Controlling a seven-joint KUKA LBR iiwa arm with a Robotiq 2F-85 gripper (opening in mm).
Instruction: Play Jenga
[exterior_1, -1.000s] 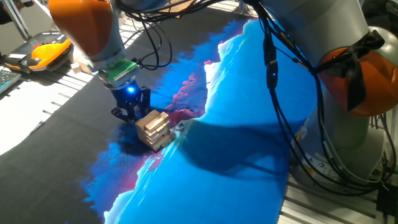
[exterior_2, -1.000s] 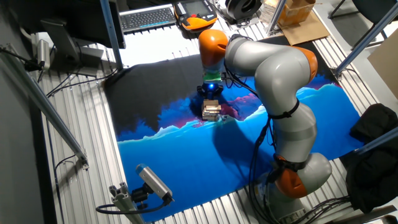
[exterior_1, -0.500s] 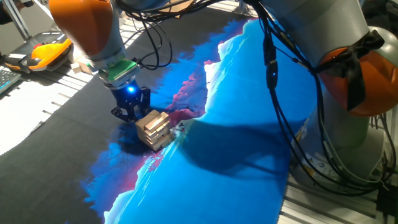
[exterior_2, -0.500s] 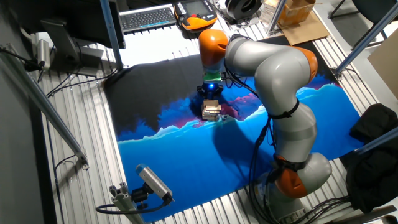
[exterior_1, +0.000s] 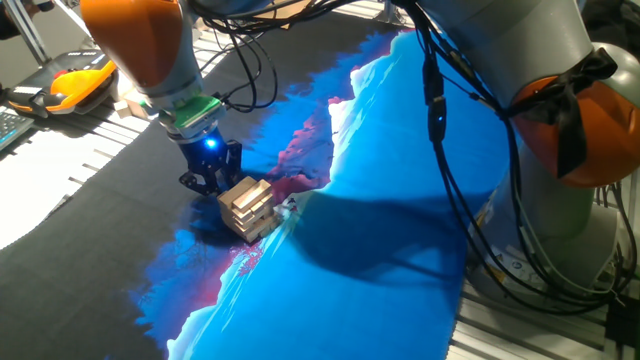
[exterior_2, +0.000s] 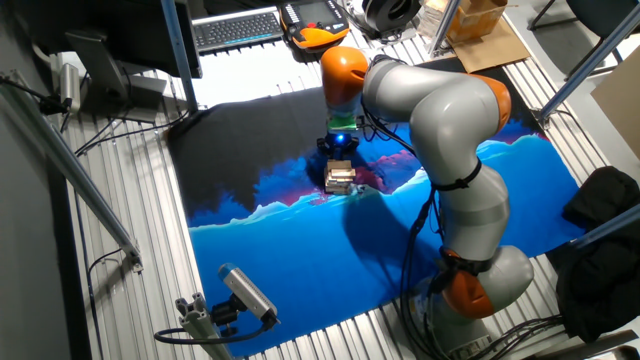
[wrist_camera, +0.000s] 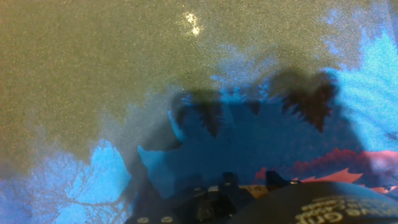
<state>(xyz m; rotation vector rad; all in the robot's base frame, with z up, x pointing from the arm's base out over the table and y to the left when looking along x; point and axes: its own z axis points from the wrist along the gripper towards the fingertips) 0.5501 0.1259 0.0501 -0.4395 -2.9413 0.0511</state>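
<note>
The Jenga tower (exterior_1: 247, 207) is a small low stack of pale wooden blocks, slightly askew, standing on the blue and black printed cloth (exterior_1: 380, 200). The other fixed view shows the tower (exterior_2: 340, 178) just below the hand. My gripper (exterior_1: 207, 181) is down at cloth level, right against the tower's far left side, with a blue light glowing on the hand above it. Its black fingers merge with the dark cloth, so their spacing is unclear. The hand view shows only cloth and the dark hand body (wrist_camera: 249, 202) along the bottom edge.
An orange and yellow pendant (exterior_1: 80, 82) and loose pale blocks (exterior_1: 126, 106) lie at the far left beyond the cloth. A keyboard (exterior_2: 237, 27) sits at the back of the table. A camera on a mount (exterior_2: 245, 292) stands at the front. My arm's cables (exterior_1: 450, 150) hang over the blue cloth.
</note>
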